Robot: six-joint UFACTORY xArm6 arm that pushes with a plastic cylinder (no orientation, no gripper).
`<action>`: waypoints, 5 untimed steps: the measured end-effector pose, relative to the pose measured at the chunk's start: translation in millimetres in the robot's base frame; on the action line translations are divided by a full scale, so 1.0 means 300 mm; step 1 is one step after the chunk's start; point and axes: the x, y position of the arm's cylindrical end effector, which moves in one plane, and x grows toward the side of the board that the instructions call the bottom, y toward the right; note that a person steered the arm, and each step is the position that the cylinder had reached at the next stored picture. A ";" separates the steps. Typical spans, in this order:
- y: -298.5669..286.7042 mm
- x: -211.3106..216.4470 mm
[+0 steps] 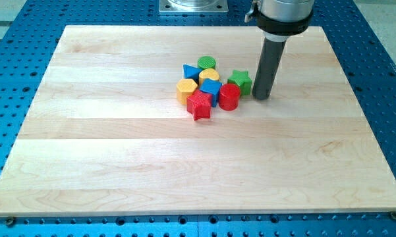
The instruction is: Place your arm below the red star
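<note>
The red star lies at the view's bottom of a tight cluster of blocks near the middle of the wooden board. My tip rests on the board at the cluster's right, just right of the green star. The tip is to the right of the red star and slightly toward the view's top from it, with the red cylinder between them.
The cluster also holds a yellow hexagon, a blue triangle, a green cylinder, a yellow block and a blue block. A blue perforated table surrounds the board.
</note>
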 end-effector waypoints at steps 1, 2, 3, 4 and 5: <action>-0.009 -0.042; -0.012 -0.042; -0.043 -0.042; -0.060 -0.040; 0.030 0.077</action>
